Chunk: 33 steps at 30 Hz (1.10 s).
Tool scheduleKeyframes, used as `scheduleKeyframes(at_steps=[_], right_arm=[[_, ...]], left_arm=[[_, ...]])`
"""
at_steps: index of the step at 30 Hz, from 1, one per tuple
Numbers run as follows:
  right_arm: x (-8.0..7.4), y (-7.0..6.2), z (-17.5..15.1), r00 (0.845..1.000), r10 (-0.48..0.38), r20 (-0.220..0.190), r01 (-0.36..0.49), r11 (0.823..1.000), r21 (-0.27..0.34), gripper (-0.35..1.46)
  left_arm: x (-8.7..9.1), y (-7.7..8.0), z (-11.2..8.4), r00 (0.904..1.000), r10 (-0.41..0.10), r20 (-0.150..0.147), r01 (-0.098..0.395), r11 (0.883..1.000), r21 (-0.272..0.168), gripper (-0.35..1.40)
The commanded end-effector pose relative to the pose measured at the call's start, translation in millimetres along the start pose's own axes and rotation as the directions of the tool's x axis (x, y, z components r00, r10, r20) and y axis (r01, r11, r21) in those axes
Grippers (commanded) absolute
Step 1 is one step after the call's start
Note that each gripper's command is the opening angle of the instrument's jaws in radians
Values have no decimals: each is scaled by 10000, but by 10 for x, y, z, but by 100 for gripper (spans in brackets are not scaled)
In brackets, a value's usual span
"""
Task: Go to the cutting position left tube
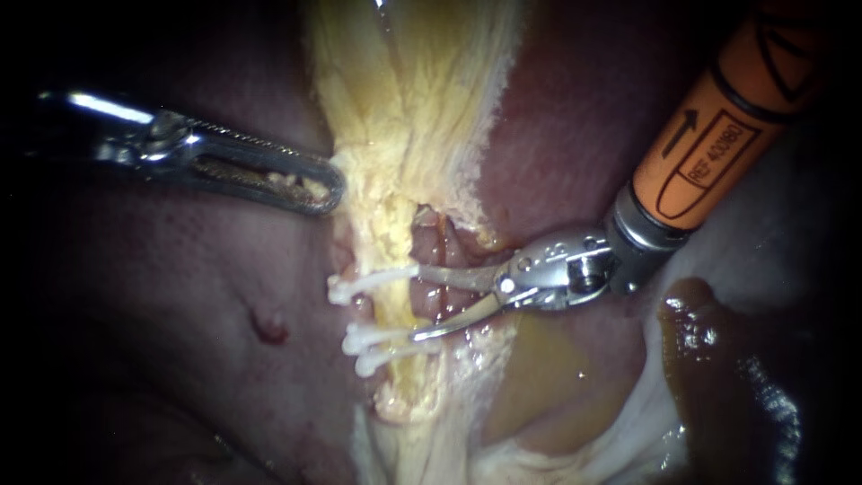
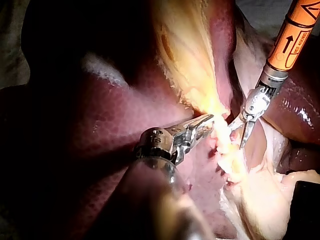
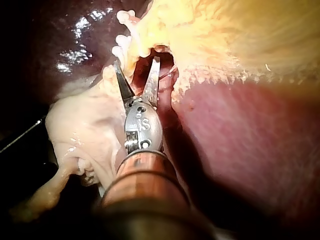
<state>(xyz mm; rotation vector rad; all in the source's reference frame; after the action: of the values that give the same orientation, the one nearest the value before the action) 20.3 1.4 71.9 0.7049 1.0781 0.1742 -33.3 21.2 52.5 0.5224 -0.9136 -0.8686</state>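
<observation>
A yellowish band of tissue [image 1: 404,135] runs down the middle of the liver [image 1: 162,359]. Lower down it narrows to a tube [image 1: 395,310] carrying white clips: one [image 1: 364,285] above and two [image 1: 373,346] below. My right instrument [image 1: 417,304], orange-shafted with two thin blades, stands open, one blade by the upper clip and one by the lower pair. Pink tissue [image 1: 435,296] lies between the blades. In the right wrist view the open blades [image 3: 136,62] straddle the same spot beside the clips [image 3: 120,42]. My left instrument [image 1: 334,189] is shut on the yellow band's edge and holds it aside [image 2: 209,121].
Glossy dark brown tissue [image 1: 718,359] lies at the lower right under the orange shaft [image 1: 718,135]. Pale fatty tissue [image 1: 539,449] spreads below the clips. A small red spot [image 1: 268,328] marks the liver left of the tube.
</observation>
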Motion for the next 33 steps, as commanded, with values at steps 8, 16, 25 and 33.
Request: scheduleKeyframes(at_steps=[8,16,25,33], right_arm=[[15,-8,13,9992,-77,-391,102,9979,646,144],[27,-13,26,9966,-163,-809,252,9936,1102,144],[41,-9,50,9941,-213,-1064,361,9896,1390,140],[39,-3,68,9943,-257,-1037,394,9904,1321,139]], left_arm=[[0,0,1,10000,0,-6,0,10000,16,-35],[-1,0,5,10000,-1,-2,1,10000,7,-35],[-2,3,11,10000,1,-7,-1,10000,20,-35],[-2,4,12,10000,-2,-7,2,10000,21,-35]])
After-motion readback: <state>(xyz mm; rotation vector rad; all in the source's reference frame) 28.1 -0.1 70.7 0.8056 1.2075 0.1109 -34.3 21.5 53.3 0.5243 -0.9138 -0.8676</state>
